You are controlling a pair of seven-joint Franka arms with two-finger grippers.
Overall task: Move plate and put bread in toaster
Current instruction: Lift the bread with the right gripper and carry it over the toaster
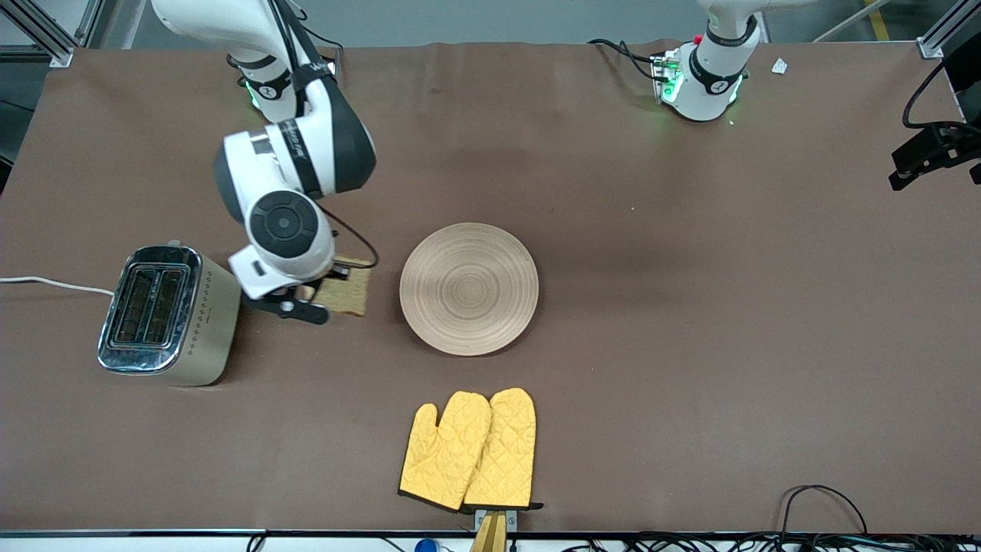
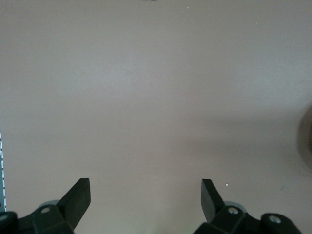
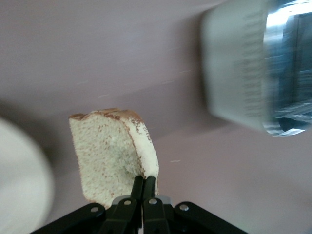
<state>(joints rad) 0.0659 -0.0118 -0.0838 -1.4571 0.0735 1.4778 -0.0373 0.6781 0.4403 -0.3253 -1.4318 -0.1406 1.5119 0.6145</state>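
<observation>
Right end effector (image 3: 143,187) clamped on the bread (image 3: 109,153), mid-left of frame: level the slice over a toaster (image 1: 165,314) slot. Left end effector (image 2: 145,197) waits, fingers apart.

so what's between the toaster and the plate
In the front view, the right gripper hangs between the toaster and the plate, its fingers shut on the bread; otherwise only bare brown table.

Brown table (image 1: 690,307) — perhaps cloth-covered

Beige ring-grooved plate (image 1: 469,288), brown bread (image 1: 346,291), cream chrome-topped toaster (image 1: 165,314), yellow quilted mitts (image 1: 469,451)
</observation>
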